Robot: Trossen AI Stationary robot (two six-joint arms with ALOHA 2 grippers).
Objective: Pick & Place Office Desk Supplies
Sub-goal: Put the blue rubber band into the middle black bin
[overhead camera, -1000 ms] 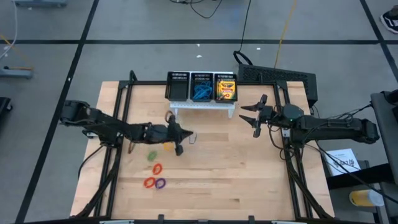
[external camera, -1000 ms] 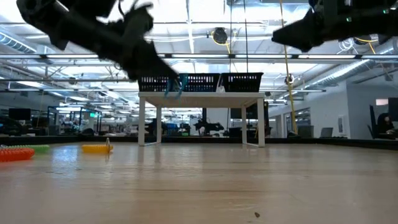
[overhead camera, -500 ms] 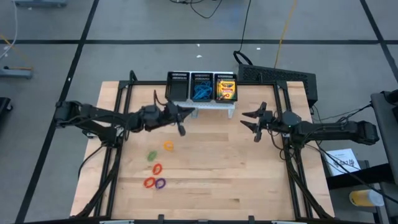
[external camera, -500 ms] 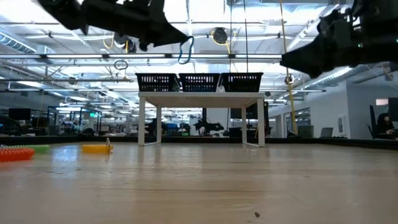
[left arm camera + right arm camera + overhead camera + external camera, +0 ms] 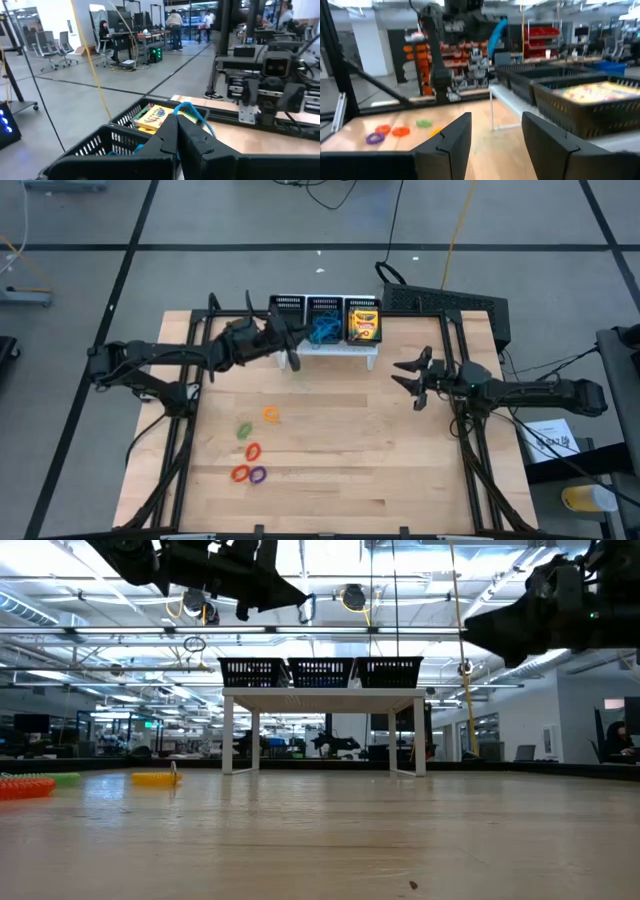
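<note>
bare wood right of the coloured loops (image 5: 252, 450); organiser (image 5: 325, 319) blocks the far edge.

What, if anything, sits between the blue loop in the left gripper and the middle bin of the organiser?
Nothing visible. The left gripper holds the blue loop raised beside the organiser, with only open air before the middle bin.

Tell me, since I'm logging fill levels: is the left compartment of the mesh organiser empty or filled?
Apparently empty: from above, the left compartment shows only dark mesh, while the middle one holds blue loops and the right one crayon boxes.
</note>
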